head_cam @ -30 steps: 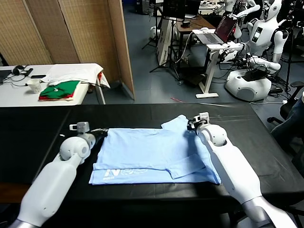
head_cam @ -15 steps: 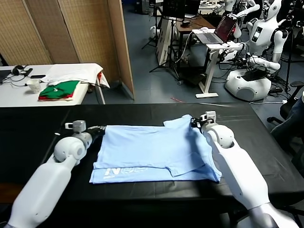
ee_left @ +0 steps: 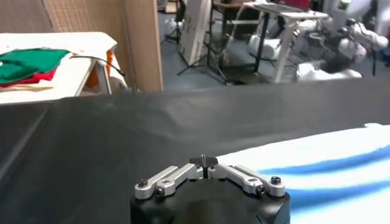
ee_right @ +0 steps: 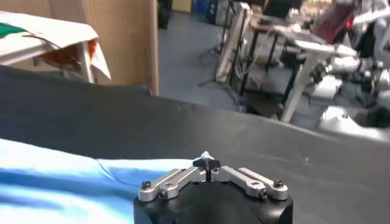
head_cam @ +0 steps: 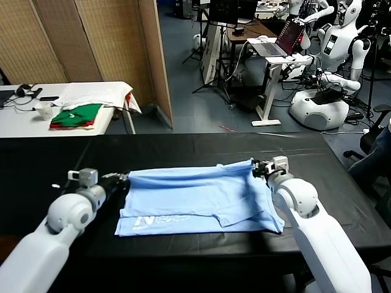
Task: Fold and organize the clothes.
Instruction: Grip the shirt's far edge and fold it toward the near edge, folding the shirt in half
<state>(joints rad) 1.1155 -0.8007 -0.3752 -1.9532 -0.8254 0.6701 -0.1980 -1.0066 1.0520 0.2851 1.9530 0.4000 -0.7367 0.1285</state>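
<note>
Far hem drawn nearer, soft blue T-shirt [head_cam: 195, 198] pinched by closed left tool [head_cam: 124, 179] and right tool [head_cam: 255, 170].

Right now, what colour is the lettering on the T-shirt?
White, on the pale blue cotton T-shirt; clearest in the head view.

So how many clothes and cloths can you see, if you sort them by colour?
Blue: 1, the T-shirt on the black table, with the left gripper and right gripper shut on its far edge
Green and red: 1 folded pile
White: 1 cloth
Total: 3
</note>
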